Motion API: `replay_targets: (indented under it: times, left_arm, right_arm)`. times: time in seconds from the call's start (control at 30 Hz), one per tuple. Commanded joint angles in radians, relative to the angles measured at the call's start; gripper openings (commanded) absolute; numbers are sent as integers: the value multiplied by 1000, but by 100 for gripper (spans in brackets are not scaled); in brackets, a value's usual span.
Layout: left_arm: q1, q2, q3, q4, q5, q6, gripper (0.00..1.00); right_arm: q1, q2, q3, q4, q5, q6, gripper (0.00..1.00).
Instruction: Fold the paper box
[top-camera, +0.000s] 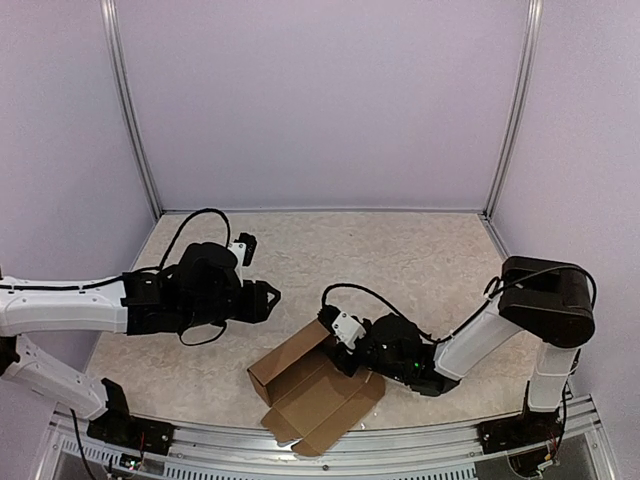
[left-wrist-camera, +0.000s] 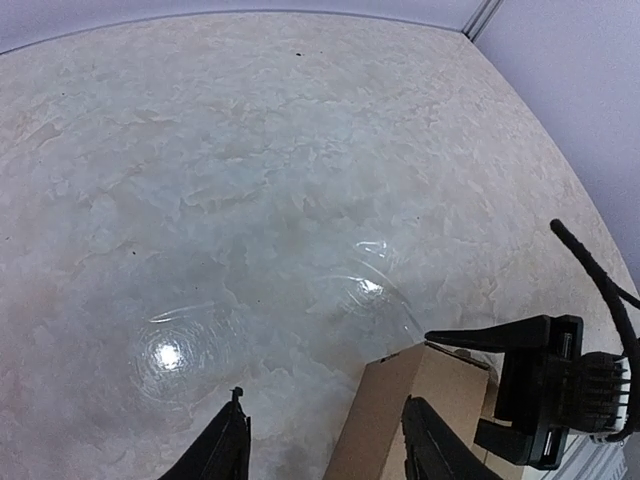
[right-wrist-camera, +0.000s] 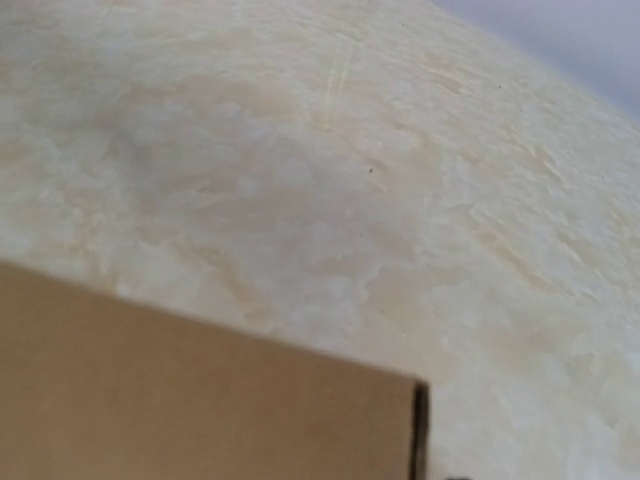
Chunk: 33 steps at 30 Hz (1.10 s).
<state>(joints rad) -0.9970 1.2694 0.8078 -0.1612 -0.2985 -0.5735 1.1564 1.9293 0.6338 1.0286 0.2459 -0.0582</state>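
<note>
Left gripper (left-wrist-camera: 322, 402): jaws parted to middling gap, nothing between fingers (left-wrist-camera: 225, 448); hovers above table (top-camera: 400, 250), pointing toward the right arm, near paper box (top-camera: 315, 390) but apart from it.

Right gripper (top-camera: 332, 330): low at far corner of paper box, touching or just beside its upper edge; jaws half open, cannot tell whether they are moving, wrist view shows only blurred brown cardboard and tabletop.

Paper box: near front edge of table, between arms, partly formed, walls raised at left end, flaps spread flat toward near-right.
</note>
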Motion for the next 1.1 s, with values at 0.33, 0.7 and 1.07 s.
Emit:
replay_targets:
  times: [0.33, 0.7, 1.07]
  left_arm:
    - [16, -81, -59, 6, -25, 43, 57]
    - [19, -117, -73, 7, -1, 81, 58]
    - [19, -157, -71, -11, 37, 84, 58]
  right_arm:
    - [-2, -376, -97, -506, -84, -32, 57]
    - [-74, -772, -56, -1105, -74, 407, 60]
    - [-90, -833, -36, -1411, -391, 828, 58]
